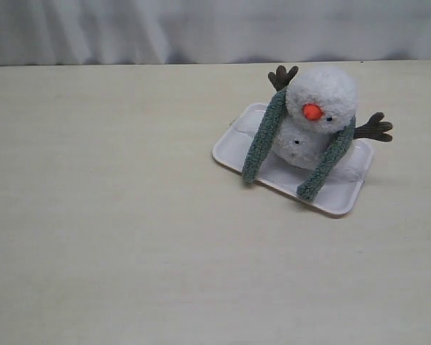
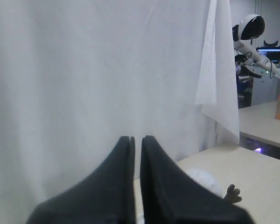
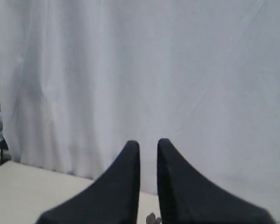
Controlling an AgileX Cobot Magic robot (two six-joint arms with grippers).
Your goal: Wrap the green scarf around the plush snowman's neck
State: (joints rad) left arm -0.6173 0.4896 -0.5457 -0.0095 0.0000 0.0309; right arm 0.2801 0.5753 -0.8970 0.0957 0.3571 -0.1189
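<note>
Scarf (image 1: 262,136) midsection out of sight behind snowman (image 1: 322,90) head — ends over tray (image 1: 345,203)

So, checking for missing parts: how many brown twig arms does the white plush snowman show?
2. One brown twig arm sticks up left of the fluffy white plush snowman's head in the exterior view; the other twig arm points out on the right. None seems hidden.
</note>
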